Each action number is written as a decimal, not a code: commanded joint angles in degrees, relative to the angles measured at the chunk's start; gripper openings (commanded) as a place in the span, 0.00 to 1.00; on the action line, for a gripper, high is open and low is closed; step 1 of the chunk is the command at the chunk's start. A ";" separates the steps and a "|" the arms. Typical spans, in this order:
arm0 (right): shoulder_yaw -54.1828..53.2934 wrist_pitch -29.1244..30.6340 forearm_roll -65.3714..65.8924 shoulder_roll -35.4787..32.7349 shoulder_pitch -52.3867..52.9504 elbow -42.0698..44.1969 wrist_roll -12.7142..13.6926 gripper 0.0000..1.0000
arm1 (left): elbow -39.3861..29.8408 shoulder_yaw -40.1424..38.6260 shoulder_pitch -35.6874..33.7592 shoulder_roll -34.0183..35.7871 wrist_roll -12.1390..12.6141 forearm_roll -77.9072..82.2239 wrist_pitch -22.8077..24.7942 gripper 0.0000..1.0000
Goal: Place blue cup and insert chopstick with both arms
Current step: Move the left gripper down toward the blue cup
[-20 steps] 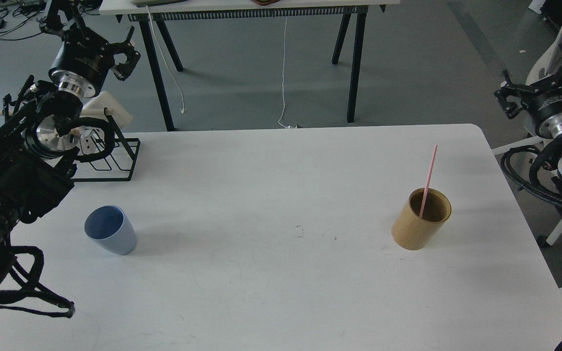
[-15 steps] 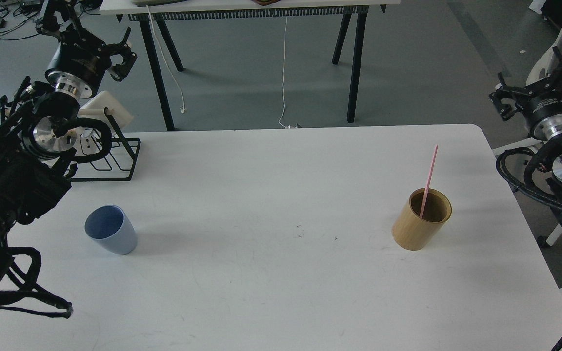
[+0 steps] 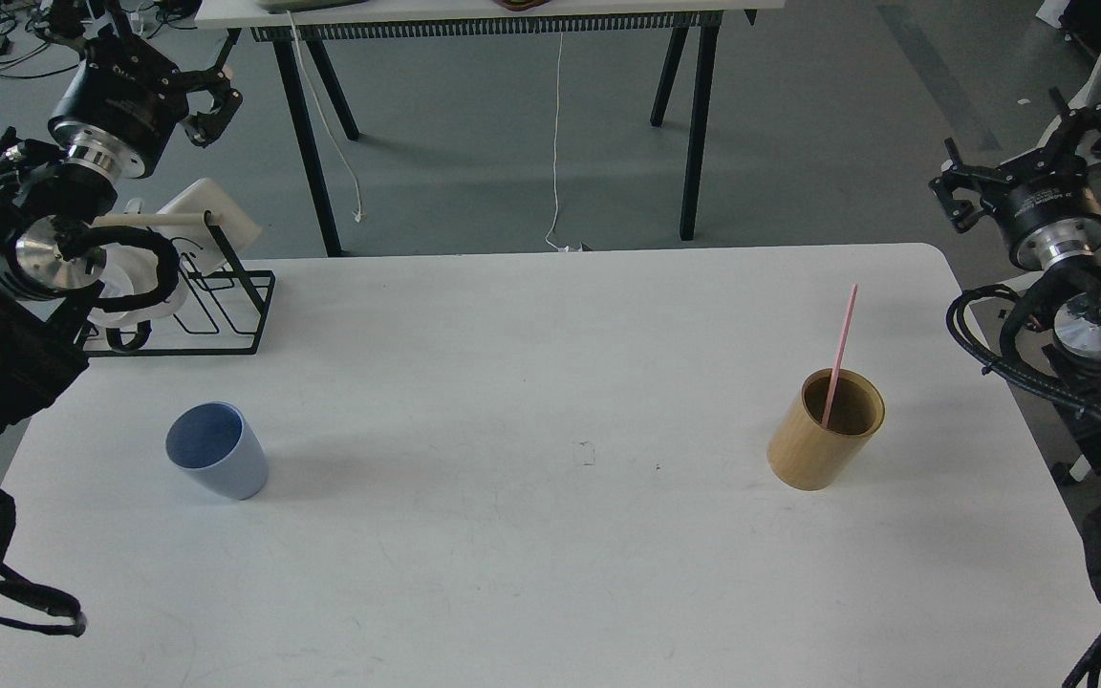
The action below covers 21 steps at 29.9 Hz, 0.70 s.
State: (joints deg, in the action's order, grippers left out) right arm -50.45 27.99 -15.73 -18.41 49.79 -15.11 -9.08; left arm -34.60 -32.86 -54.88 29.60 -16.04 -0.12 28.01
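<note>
The blue cup (image 3: 216, 450) stands upright on the left part of the white table (image 3: 550, 573). The pink chopstick (image 3: 841, 344) leans in a tan wooden cylinder holder (image 3: 826, 432) on the right part of the table. My left gripper (image 3: 141, 55) is high at the far left, above and behind the rack, well away from the cup; its jaws look spread and empty. My right gripper (image 3: 1025, 161) is off the table's right edge, up and to the right of the chopstick, its fingers spread and empty.
A black wire rack (image 3: 226, 311) with a pale wooden rod and white pieces stands at the table's back left corner. A second table's black legs (image 3: 694, 124) and a hanging white cable are behind. A white chair is partly behind my right arm.
</note>
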 commanded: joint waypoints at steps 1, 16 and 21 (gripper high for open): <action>-0.08 0.01 0.00 -0.31 -0.48 0.08 -0.06 0.99 | -12.04 4.11 0.12 6.33 -0.13 8.43 -0.01 0.99; -0.26 0.01 0.00 -0.83 -1.54 -0.10 -1.11 0.99 | -41.32 6.05 6.97 31.12 -0.31 51.40 -0.01 0.93; -0.35 0.01 0.00 -0.31 -1.62 -0.10 -1.29 0.99 | -45.12 6.22 9.79 34.21 -0.40 68.81 -0.67 0.89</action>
State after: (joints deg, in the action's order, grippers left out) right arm -50.79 27.99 -15.74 -19.17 48.18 -15.24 -10.31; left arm -78.40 -26.80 -46.41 62.64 -16.41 59.42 28.01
